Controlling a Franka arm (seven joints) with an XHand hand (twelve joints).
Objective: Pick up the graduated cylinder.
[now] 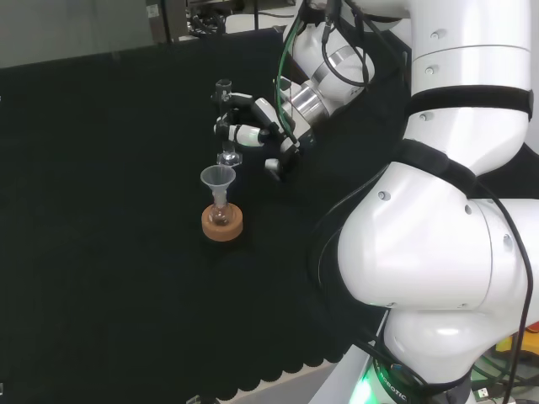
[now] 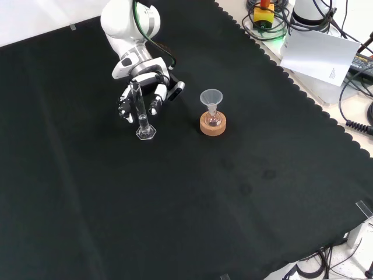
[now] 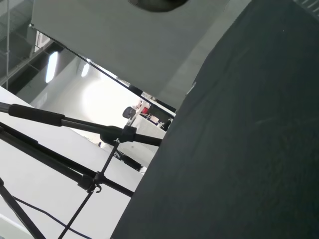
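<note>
Graduated cylinder (image 2: 140,114) mid-tube hidden among hand (image 2: 143,87) fingers; flask (image 2: 213,119) contents too small to tell.

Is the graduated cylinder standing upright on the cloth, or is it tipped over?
Upright. In the front view the graduated cylinder rises straight from its base on the black cloth, with the hand at its tube.

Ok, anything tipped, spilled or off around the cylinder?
Nothing stands out. The graduated cylinder stands upright on its base with the hand around its tube. The funnel sits straight in the flask on the cork ring. No spill visible.

Head and front views share the black cloth (image 1: 101,252).
</note>
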